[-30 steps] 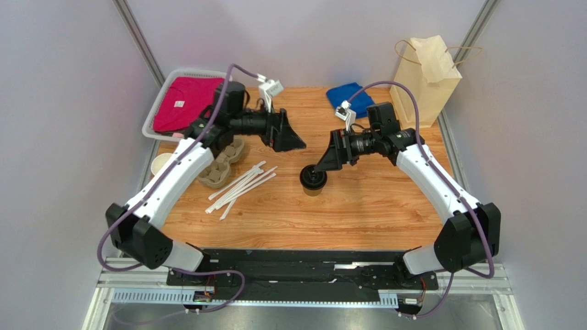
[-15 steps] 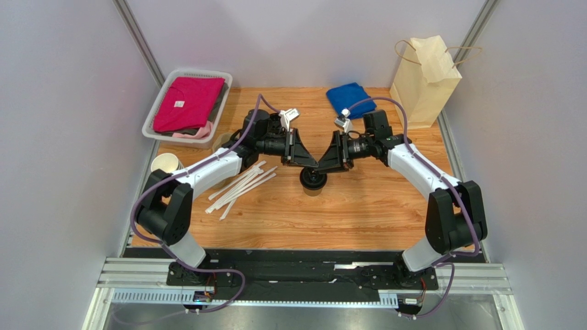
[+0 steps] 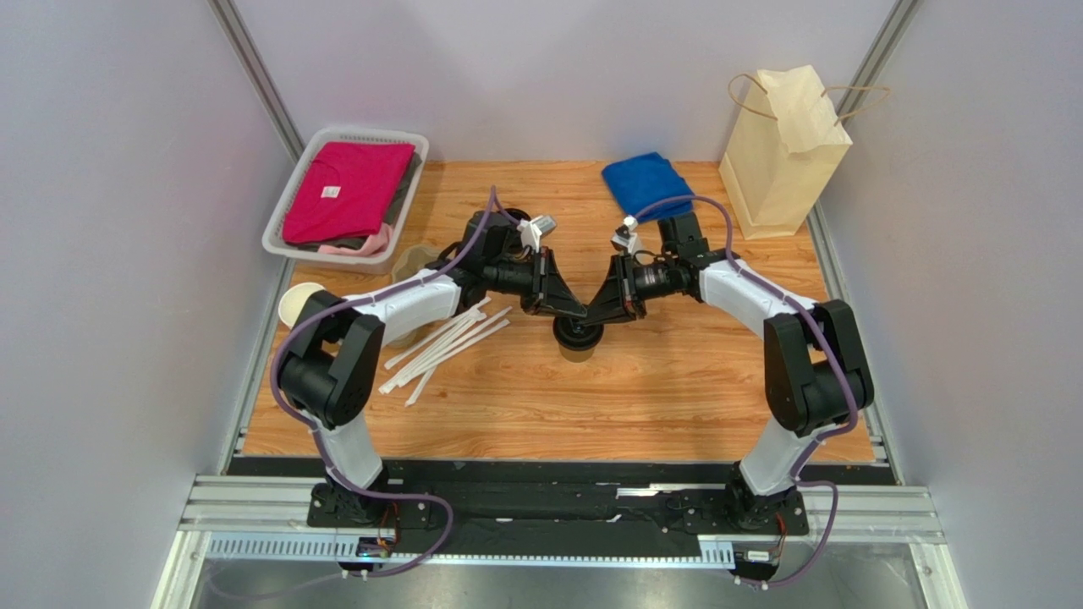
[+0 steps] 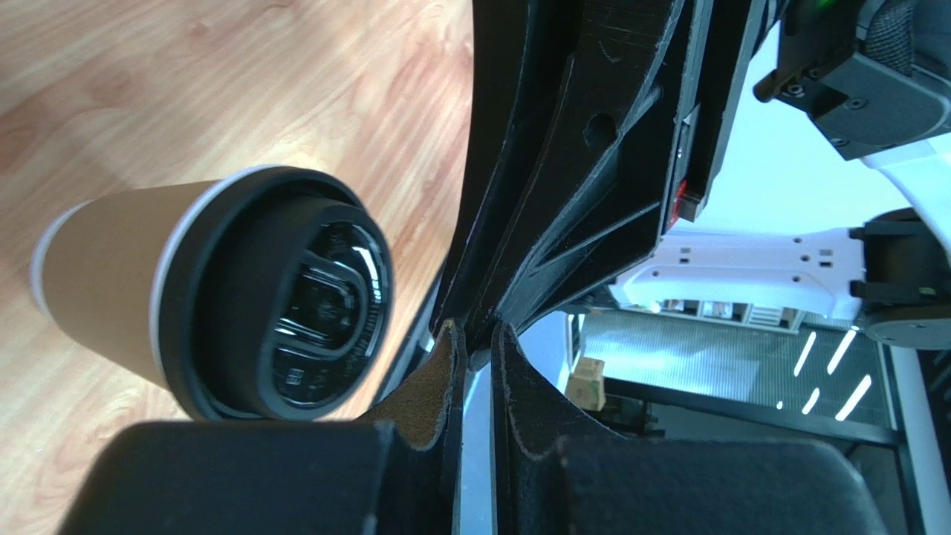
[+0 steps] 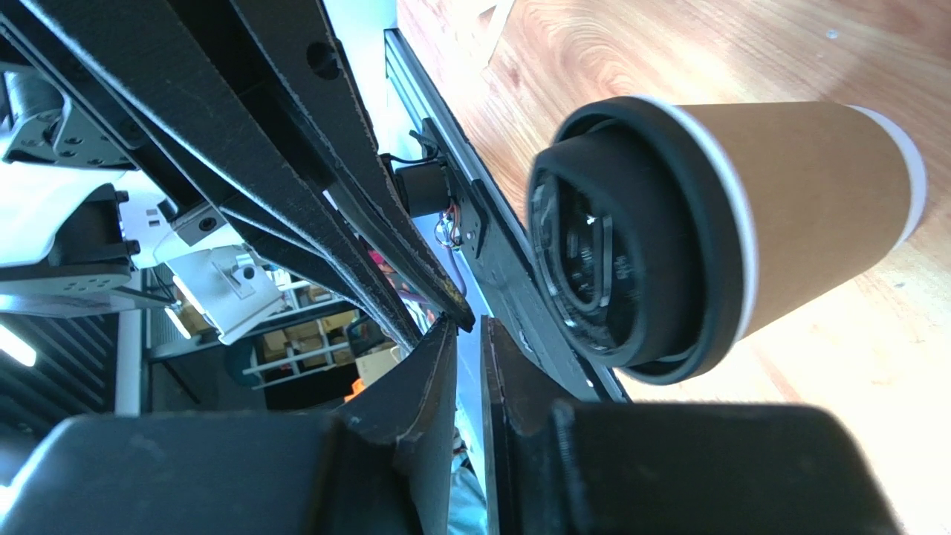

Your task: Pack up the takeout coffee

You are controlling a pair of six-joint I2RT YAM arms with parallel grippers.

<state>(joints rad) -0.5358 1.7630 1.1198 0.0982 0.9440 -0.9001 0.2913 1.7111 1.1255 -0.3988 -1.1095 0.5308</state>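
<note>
The takeout coffee, a tan paper cup with a black lid, stands upright on the wooden table near its middle. My left gripper and right gripper hang just above and behind its lid, tips almost meeting each other. In the left wrist view the cup lies beside my left gripper, whose fingers are shut to a thin slit with nothing between them. In the right wrist view the cup sits to the side of my right gripper, likewise shut and empty. Neither gripper touches the cup.
A tan paper bag stands at the back right. A blue cloth lies behind the grippers. A white basket holding pink cloth is back left. White straws, a cup carrier and a lidless cup lie on the left.
Both arms have swung inward and down until their tips meet above the cup. Both grippers went from wide open to shut. The cup has not moved.
</note>
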